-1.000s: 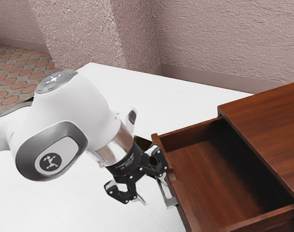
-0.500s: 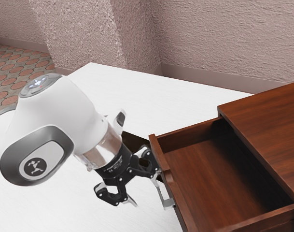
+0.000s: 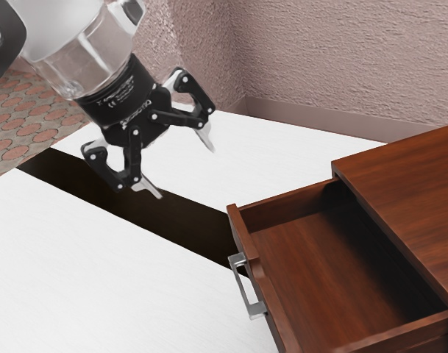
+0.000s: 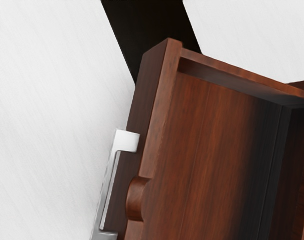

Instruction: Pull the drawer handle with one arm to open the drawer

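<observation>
- Tool (image 3: 181,168) spread wide, gripping nothing, high above bench (image 3: 84,287), well apart from handle (image 3: 243,285).
- Drawer (image 3: 319,272) stands pulled out of its cabinet (image 3: 407,176); we judge the pull done, so no hold needed.

I see a white table (image 3: 76,279) with a wide dark stripe (image 3: 172,217) running across it at a slant. Behind the table stands a rough pink wall (image 3: 341,51) with a darker baseboard (image 3: 319,118) along its foot. The floor (image 3: 14,129) has a pattern of reddish rounds.
</observation>
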